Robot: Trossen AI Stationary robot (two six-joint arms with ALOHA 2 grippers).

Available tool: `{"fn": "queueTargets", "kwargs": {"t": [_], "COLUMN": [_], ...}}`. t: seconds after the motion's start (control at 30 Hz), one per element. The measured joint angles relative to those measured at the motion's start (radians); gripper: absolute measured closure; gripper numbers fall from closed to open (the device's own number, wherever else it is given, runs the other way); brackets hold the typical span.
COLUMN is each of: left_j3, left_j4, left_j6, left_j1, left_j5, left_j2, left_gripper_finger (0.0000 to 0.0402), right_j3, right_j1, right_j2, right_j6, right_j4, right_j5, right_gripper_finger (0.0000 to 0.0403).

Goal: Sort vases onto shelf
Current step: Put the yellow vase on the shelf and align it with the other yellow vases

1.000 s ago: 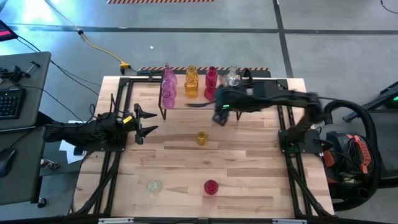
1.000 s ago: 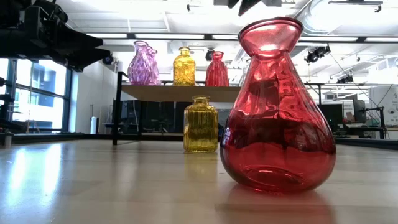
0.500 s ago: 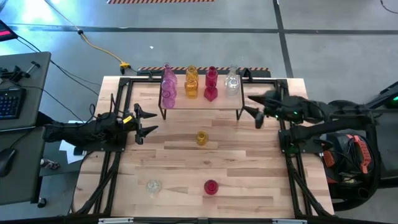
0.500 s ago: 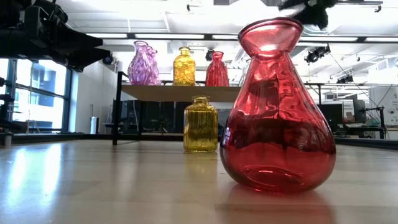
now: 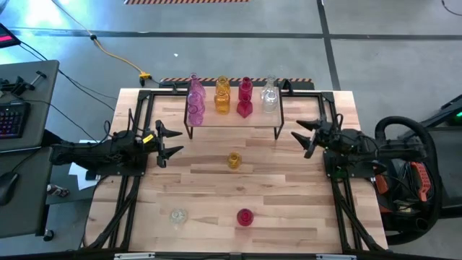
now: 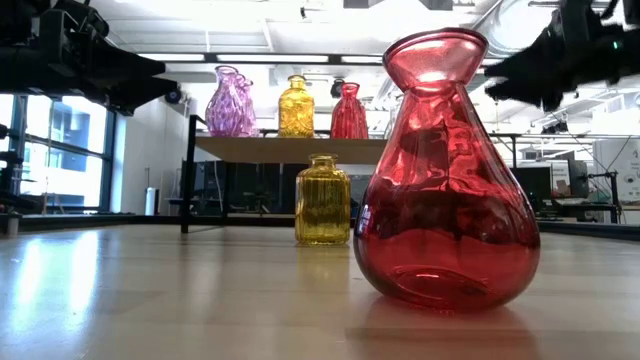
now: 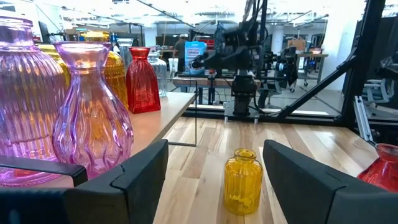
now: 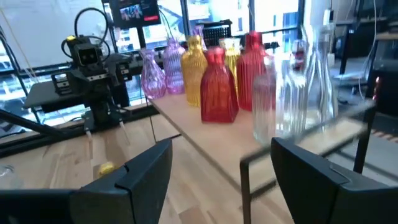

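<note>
Both my grippers empty, jaws apart, flanking the shelf.

Right gripper (image 5: 306, 136) hangs just off the shelf's (image 5: 232, 119) right end, fingers spread, holding nothing; left gripper (image 5: 170, 141) waits off its left front corner, also released. On the shelf: three pink vases, and amber, red and clear vases (image 5: 229, 96) in pairs. In front of it on the table (image 5: 289, 202): yellow vase (image 5: 234, 159) close, red vase (image 5: 245, 217) and clear vase (image 5: 177, 215) well away.

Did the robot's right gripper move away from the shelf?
Yes. The right gripper pulled back from over the shelf toward the table's right edge, and now hangs open beside it.
</note>
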State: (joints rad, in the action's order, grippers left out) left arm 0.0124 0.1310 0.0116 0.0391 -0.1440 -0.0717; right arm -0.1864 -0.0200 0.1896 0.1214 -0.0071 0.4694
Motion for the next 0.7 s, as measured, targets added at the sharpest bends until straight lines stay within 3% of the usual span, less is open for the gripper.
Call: {"fn": "queueTargets", "kwargs": {"t": [0.23, 0.4, 0.7], "left_j3": [0.000, 0.000, 0.000], "left_j4": [0.000, 0.000, 0.000], "left_j6": [0.000, 0.000, 0.000], "left_j1": [0.000, 0.000, 0.000], "left_j5": [0.000, 0.000, 0.000], "left_j2": [0.000, 0.000, 0.000], "left_gripper_finger": [0.0147, 0.0147, 0.0147], "right_j3": [0.174, 0.176, 0.176], "right_j1": [0.000, 0.000, 0.000], "right_j2": [-0.131, -0.160, -0.130], "right_j6": [0.049, -0.027, -0.010], "right_j4": [0.097, 0.077, 0.077], "right_j5": [-0.006, -0.006, -0.007], "right_gripper_finger": [0.0148, 0.0148, 0.0148]}}
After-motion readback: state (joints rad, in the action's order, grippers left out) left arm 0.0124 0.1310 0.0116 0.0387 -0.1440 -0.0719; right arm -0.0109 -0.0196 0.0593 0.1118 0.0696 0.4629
